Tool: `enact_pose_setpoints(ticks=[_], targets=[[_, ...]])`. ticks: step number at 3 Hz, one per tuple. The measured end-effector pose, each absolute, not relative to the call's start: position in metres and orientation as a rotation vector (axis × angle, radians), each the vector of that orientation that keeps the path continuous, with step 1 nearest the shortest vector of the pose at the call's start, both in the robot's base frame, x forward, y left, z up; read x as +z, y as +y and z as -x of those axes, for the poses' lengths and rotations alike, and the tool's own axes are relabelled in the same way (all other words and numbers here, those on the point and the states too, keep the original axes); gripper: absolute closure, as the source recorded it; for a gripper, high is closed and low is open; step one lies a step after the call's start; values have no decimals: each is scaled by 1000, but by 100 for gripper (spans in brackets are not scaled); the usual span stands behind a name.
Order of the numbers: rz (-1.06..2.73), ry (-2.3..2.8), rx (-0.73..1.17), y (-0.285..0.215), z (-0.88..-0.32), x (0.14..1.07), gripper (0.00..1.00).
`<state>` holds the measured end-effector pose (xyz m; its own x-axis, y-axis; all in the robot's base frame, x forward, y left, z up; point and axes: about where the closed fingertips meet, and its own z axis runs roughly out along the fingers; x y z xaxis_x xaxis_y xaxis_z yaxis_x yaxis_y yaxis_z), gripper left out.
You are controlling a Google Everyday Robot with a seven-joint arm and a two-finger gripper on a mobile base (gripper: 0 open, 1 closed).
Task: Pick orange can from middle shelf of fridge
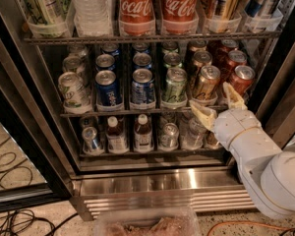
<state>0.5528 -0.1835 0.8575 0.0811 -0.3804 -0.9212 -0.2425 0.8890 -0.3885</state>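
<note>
The fridge (152, 181) stands open with a steel base and dark inside. The middle shelf (137, 109) is a wire rack with lanes of cans in clear front trays. The orange can (206, 82) stands at the front of the fifth lane, golden-orange with a silver top. My white gripper (217, 103) is just below and to the right of it, at the shelf's front edge. Its two pale fingers (202, 116) are spread apart, one under the can's tray and one (233, 96) rising between the orange can and the red can (241, 80). It holds nothing.
Green-and-white cans (174, 85), blue cans (142, 87) and pale cans (73, 90) fill the other lanes. Coca-Cola cans (136, 6) stand on the rack above. Small bottles (142, 132) sit on the rack below. A clear tray (147, 222) and cables (10, 171) lie on the floor.
</note>
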Motion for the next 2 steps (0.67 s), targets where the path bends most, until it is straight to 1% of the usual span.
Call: enact_pose_setpoints(ticks=[1,2], targets=[[487,1511,-146,-190,-553,855,24],[451,1524,-166,-194,-555,848,25]])
